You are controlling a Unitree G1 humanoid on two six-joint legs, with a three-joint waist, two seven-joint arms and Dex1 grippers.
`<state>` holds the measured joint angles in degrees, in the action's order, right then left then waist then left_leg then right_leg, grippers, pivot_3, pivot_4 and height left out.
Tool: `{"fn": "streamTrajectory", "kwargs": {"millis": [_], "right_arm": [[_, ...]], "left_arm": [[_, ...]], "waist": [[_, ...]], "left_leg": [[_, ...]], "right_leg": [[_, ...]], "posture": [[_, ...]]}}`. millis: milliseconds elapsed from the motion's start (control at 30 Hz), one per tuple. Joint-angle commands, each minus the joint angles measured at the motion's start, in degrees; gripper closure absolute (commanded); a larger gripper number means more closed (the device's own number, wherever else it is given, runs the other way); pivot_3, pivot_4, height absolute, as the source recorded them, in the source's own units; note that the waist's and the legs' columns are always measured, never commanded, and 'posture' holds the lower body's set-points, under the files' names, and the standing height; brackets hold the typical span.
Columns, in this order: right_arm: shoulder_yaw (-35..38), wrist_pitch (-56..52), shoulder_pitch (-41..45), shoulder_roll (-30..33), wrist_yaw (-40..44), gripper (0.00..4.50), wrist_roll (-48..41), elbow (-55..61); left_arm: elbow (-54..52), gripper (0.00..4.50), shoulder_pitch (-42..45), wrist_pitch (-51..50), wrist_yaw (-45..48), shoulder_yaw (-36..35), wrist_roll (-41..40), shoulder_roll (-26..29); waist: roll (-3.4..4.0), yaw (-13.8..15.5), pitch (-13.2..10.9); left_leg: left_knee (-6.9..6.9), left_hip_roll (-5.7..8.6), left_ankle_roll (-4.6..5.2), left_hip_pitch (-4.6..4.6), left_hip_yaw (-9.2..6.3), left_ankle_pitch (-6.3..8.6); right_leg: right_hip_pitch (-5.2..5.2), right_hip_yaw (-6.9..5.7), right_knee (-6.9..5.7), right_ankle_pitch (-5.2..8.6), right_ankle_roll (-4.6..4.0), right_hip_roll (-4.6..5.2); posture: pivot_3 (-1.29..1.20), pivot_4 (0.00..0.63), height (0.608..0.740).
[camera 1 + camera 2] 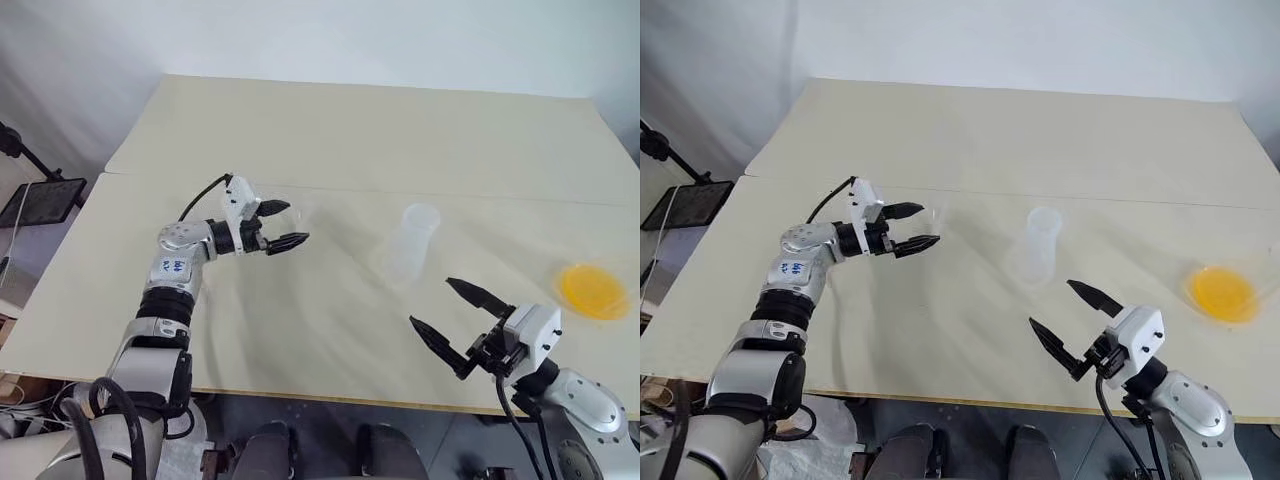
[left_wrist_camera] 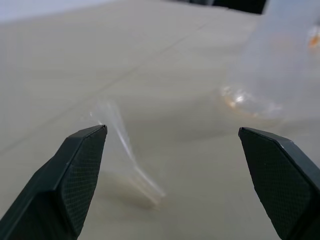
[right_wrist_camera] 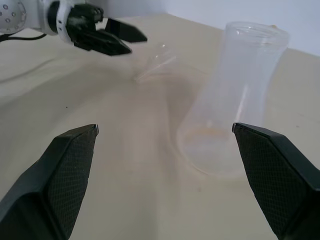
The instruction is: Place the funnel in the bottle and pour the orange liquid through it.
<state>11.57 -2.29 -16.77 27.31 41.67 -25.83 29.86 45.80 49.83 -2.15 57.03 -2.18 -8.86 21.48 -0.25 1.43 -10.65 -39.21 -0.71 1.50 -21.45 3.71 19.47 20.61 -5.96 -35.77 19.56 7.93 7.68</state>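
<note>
We count one funnel [image 3: 156,64], one bottle [image 1: 412,243], one shallow clear bowl [image 1: 594,290] holding the orange liquid [image 1: 1223,292], and two grippers, all at a pale table [image 1: 360,130] made of two tops that meet along a seam running from its left edge to its right edge. The bottle stands upright and empty just on the near side of that seam, about midway between the table's left and right edges. The funnel, clear and hard to make out, lies on its side on the table top to the left of the bottle and apart from it, also close to the seam. The bowl with the orange liquid rests near the right edge, well apart from the bottle. The left gripper [image 1: 279,226] is level over the left half of the table, pointing toward the funnel, its two black fingers spread wide with nothing between them; the funnel lies just beyond the fingertips [image 2: 85,150], and we cannot tell whether one tip touches it. The right gripper [image 1: 450,312] hangs over the near edge on the right, aimed at the bottle, its fingers likewise spread wide and empty, touching nothing.
</note>
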Motion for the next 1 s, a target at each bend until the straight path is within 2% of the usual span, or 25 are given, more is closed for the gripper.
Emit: {"fn": "streamTrajectory", "kwargs": {"millis": [33,133,200,300,367,533,733,900,1000], "right_arm": [[0.7,0.9,0.1,0.1,-0.1,0.0,-0.5,0.7],[0.7,0.9,0.0,0.0,-0.3,0.0,-0.4,0.9],[1.0,1.0,-0.7,-0.1,-0.6,0.0,-0.4,1.4],[1.6,1.1,-1.7,-0.2,-0.8,0.0,-0.5,1.9],[1.5,1.3,-2.0,-0.2,-0.9,0.0,-0.5,2.0],[0.7,1.4,-2.1,-0.4,-1.6,0.0,-0.1,2.2],[0.7,1.2,-1.7,-0.3,-1.8,0.0,-0.2,2.2],[0.7,1.1,-1.5,-0.4,-2.1,0.0,-0.2,2.3],[0.7,1.1,-1.7,-0.3,-2.3,0.0,-0.1,2.5]], "left_arm": [[3.5,0.02,4.3,-3.4,-7.7,0.1,1.9,-1.5],[4.5,0.02,6.0,-2.0,-10.6,-0.8,1.4,-3.0],[0.9,0.02,5.1,2.3,-5.1,-2.0,-2.1,-3.7],[-3.2,0.02,2.8,-0.8,2.5,-3.0,-6.2,-2.4],[-4.0,0.02,0.8,0.2,5.9,-1.8,-5.3,0.1],[-2.4,0.02,1.6,0.7,3.0,-1.1,-3.2,1.9],[0.9,0.02,3.8,0.7,0.2,1.0,-0.7,-0.6],[2.2,0.02,4.7,1.2,5.3,3.7,-0.7,-4.2],[2.4,0.02,4.7,4.8,9.3,5.4,0.0,-5.3]], "waist": [[-0.01,0.1,0.0],[-0.02,0.1,0.0],[-0.02,0.0,0.0],[-0.01,-0.2,0.0],[0.0,-0.5,0.0],[0.0,-0.3,0.0],[-0.02,0.3,0.0],[-0.02,0.0,0.0],[-0.02,-0.1,0.0]], "left_leg": [[0.0,0.01,0.0,-0.01,-0.01,0.0],[-0.01,0.01,0.01,-0.01,0.0,-0.01],[0.01,0.0,0.01,-0.02,0.0,-0.01],[0.02,-0.01,-0.01,-0.02,0.01,-0.01],[0.02,-0.01,-0.03,0.0,0.06,-0.02],[0.03,-0.06,-0.1,0.09,0.09,-0.07],[-0.01,0.1,0.03,0.05,0.02,-0.06],[0.0,0.09,0.03,0.02,0.05,-0.06],[0.0,0.08,0.01,0.02,0.07,-0.07]], "right_leg": [[0.0,-0.01,0.0,0.0,0.0,0.0],[0.0,0.0,0.01,0.0,0.0,0.02],[0.02,0.0,0.01,0.0,0.0,0.02],[0.04,-0.01,0.0,0.0,0.0,0.0],[0.04,0.0,0.0,0.0,0.0,-0.03],[0.01,0.03,-0.06,0.0,-0.01,-0.05],[-0.03,0.02,-0.05,-0.03,0.05,0.12],[0.0,0.0,-0.05,-0.03,0.05,0.07],[0.02,0.0,-0.04,-0.03,0.05,0.01]], "posture": [[0.0,0.15,0.74],[0.0,0.15,0.74],[0.0,0.15,0.74],[0.0,0.15,0.74],[0.0,0.15,0.74],[0.0,0.15,0.74],[0.0,0.15,0.74],[0.0,0.15,0.74],[0.0,0.15,0.74]]}}
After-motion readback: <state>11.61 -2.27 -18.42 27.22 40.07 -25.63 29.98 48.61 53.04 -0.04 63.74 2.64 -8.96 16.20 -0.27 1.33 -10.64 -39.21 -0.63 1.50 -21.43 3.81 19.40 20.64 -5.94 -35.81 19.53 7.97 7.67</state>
